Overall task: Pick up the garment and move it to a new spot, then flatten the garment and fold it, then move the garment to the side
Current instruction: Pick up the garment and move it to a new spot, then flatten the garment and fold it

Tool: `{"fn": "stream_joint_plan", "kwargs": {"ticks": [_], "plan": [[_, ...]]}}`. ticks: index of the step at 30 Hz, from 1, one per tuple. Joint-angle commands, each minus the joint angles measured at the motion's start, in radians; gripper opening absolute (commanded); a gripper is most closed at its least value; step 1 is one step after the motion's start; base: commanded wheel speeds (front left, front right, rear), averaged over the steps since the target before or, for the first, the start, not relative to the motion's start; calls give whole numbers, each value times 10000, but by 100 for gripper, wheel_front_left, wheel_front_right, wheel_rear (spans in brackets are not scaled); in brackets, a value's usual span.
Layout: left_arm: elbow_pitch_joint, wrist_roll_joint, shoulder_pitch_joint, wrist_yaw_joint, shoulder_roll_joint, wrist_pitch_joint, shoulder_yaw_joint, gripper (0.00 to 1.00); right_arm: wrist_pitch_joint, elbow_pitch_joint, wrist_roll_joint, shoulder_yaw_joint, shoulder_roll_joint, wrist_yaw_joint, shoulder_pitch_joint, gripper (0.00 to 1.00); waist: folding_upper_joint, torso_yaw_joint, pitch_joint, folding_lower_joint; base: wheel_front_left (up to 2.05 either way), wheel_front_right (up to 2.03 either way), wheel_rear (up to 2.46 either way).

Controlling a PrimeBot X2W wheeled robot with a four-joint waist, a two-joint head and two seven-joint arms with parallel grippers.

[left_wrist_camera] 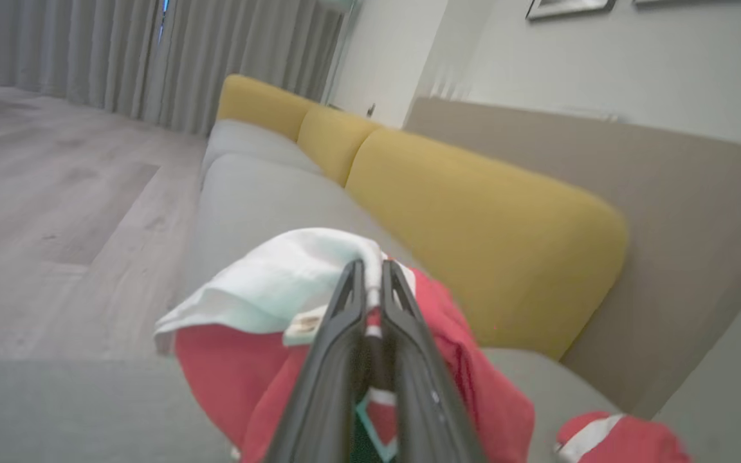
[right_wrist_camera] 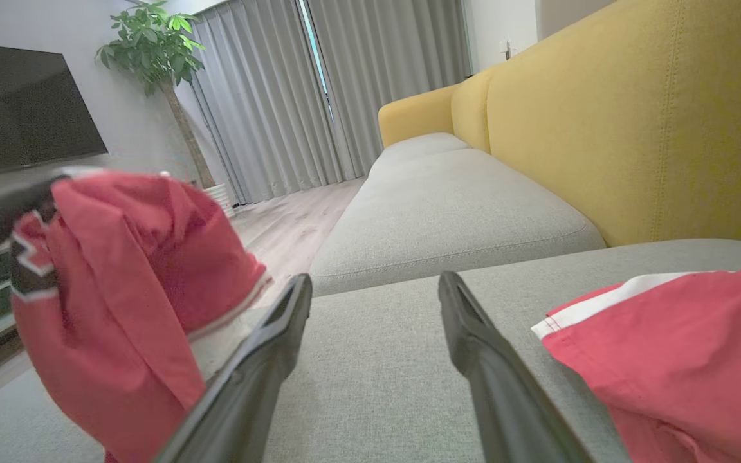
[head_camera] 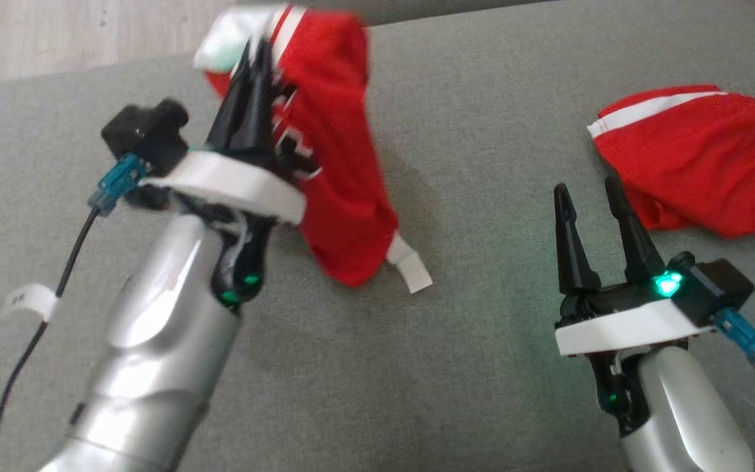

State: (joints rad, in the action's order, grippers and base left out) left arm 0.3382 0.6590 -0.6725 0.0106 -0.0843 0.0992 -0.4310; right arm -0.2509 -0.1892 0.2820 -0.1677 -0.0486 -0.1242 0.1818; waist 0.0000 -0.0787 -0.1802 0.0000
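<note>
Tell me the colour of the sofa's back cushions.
The back cushions are mustard yellow, best in the right wrist view.

One red cloth garment [head_camera: 341,170] — white trim, black-and-white lettering; a second red crumpled garment [head_camera: 698,157], white-striped; grey woven sofa seat [head_camera: 469,367]; mustard-yellow padded backrest [left_wrist_camera: 473,218].

You will find the garment [head_camera: 345,170] red, with white stripe trim and black-and-white lettering on one face. It is bunched and crumpled, not flattened. Note that its upper, white-edged end is pinched between the closed fingers of the left gripper [head_camera: 261,56], and the body hangs down over the grey seat cushion [head_camera: 482,328]. A white tab trails at the lowest corner. Whether that corner touches the cushion cannot be determined.
</note>
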Motion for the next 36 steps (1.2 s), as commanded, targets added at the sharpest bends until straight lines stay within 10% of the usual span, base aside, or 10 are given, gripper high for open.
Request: {"fn": "stream_joint_plan", "kwargs": {"ticks": [1,2,11,22,36], "plan": [[340,-187,-643,-111,-482,83,291,49,-109,405,64,-293,-16,-65,494,100,0,-88,-102,0,0,0,0],[854,-269,-712,-147,-590,120,273,100,-109,408,69,-303,-16,-65,509,100,0,-103,-122,0,0,0,0],[3259,-983,-883,-571,-1337,1488,357,100,-109,288,-62,-129,-16,-65,310,100,0,387,68,0,0,0,0],[759,-2217,1635,-461,-1839,1622,1020,100,-109,182,-378,268,-16,-65,-165,100,0,1359,628,0,0,0,0],[-1682,-2843,4997,-345,-529,1624,2115,100,-109,113,-471,401,-16,-65,-572,100,0,1932,913,0,0,0,0]]}}
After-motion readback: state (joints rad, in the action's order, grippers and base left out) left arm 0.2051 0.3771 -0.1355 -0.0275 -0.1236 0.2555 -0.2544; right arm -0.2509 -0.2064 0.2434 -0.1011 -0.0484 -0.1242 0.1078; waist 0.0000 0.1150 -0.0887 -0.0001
